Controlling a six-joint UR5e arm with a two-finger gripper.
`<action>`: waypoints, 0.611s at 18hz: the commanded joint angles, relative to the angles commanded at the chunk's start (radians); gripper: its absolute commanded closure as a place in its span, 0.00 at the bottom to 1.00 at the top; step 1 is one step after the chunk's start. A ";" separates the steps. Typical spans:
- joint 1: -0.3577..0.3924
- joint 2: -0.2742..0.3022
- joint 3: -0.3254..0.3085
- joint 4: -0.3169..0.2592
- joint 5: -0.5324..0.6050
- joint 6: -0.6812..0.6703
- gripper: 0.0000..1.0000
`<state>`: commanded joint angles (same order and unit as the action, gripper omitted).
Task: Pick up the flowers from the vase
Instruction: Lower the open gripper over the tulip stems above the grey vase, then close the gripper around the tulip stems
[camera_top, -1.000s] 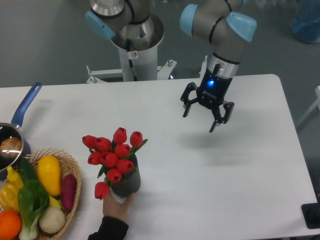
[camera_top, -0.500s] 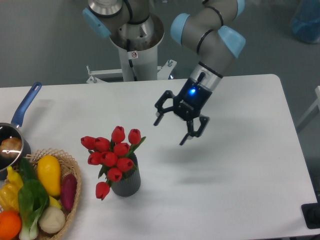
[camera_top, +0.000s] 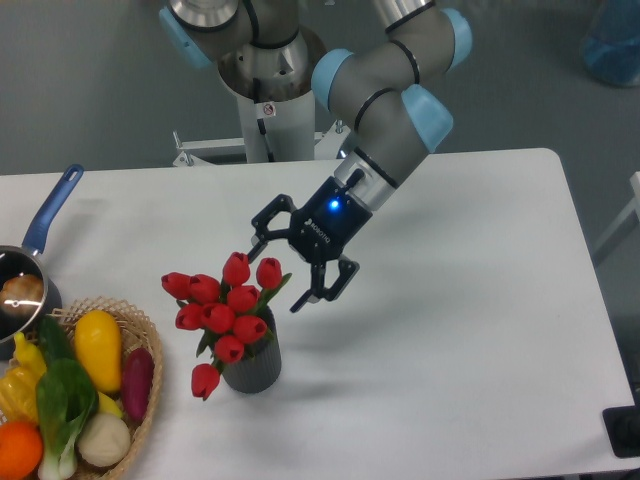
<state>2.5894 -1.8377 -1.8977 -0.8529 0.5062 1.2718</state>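
A: Flowers (camera_top: 225, 312) — we're seeing a bunch of red tulip buds on short green stems and leaves, sitting in the vase (camera_top: 252, 366) at the front-left of the table (camera_top: 470, 330). One bud is drooping low on the left side, beside the vase wall.

B: Vase is looking dark grey, ribbed, cylindrical, standing upright, shorter than the bunch. We're reading it as just right of the wicker basket (camera_top: 150, 385), not touching.

A: Gripper (camera_top: 277, 268) is hanging tilted just right of the top buds, fingers spread apart, holding nothing. We're unable to tell whether a fingertip is touching a bud.

B: Saucepan (camera_top: 25, 275) is sitting at the far left edge.
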 joint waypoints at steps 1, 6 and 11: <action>-0.003 -0.008 0.008 0.002 0.000 -0.009 0.00; -0.034 -0.028 0.041 0.005 -0.005 -0.022 0.00; -0.057 -0.063 0.077 0.008 -0.005 -0.026 0.11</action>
<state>2.5326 -1.9006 -1.8209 -0.8452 0.5016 1.2456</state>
